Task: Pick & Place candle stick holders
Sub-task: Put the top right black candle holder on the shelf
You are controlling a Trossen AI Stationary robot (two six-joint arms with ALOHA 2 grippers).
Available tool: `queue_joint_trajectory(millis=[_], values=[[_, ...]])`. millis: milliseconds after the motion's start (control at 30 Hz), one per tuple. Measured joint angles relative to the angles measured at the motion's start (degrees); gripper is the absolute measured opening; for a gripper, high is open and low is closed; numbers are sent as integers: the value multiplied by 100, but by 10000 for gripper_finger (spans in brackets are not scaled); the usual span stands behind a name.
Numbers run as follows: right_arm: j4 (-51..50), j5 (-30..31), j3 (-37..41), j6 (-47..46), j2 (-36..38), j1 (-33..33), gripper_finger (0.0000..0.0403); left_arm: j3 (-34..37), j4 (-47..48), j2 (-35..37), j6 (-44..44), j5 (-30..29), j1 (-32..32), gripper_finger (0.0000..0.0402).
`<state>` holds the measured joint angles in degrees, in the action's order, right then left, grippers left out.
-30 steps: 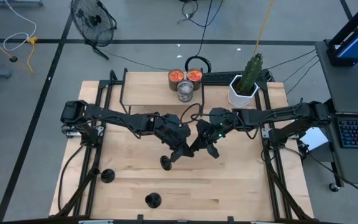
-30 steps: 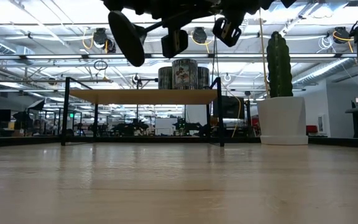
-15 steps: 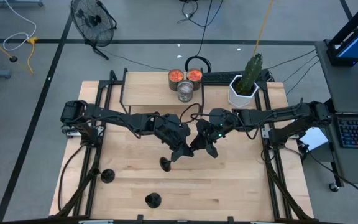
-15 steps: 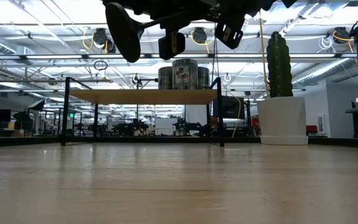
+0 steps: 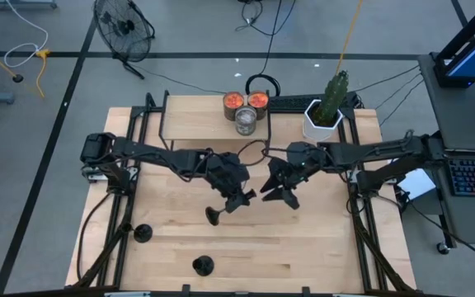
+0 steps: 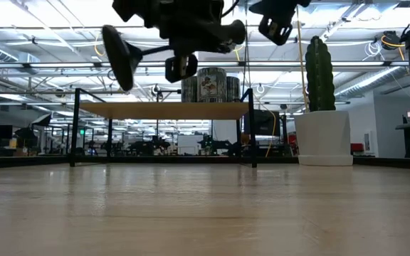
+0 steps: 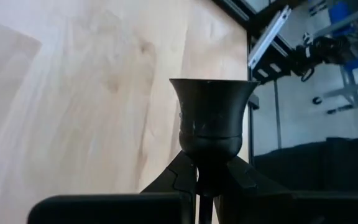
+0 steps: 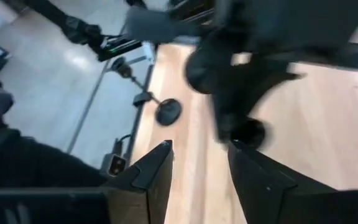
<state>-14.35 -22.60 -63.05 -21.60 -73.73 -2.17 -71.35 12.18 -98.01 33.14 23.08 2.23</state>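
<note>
Left end effector (image 5: pixel 236 200) pinches a small matte-black candle stick holder (image 5: pixel 213 216) by its stem, lifted sideways above the wooden surface (image 5: pixel 320 247), probably for carrying. Right end effector (image 5: pixel 283 195), fingers parted, hangs just beside it.

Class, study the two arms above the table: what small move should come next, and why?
Probably the left hand should carry its candle stick holder down toward bare wood on the table and turn it upright. It grips the stem, the holder hangs sideways in the air, and the right hand, its fingers parted, holds nothing. Two other holders stand at the near-left edge.
</note>
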Motion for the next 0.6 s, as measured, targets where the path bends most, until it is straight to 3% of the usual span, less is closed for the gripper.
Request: queue_joint_trajectory(millis=[200,333,500,600], values=[[-886,527,0,229,557,0,128,2,151,227,-118,-351,1,25],[-1523,1014,2,399,945,-20,90,2,407,577,-259,-932,-22,25],[-1632,1216,4,814,1354,-21,14,2,920,1179,-414,-1908,-113,25],[-1642,1314,4,983,1576,-20,8,2,1068,1514,-460,-2325,-173,25]])
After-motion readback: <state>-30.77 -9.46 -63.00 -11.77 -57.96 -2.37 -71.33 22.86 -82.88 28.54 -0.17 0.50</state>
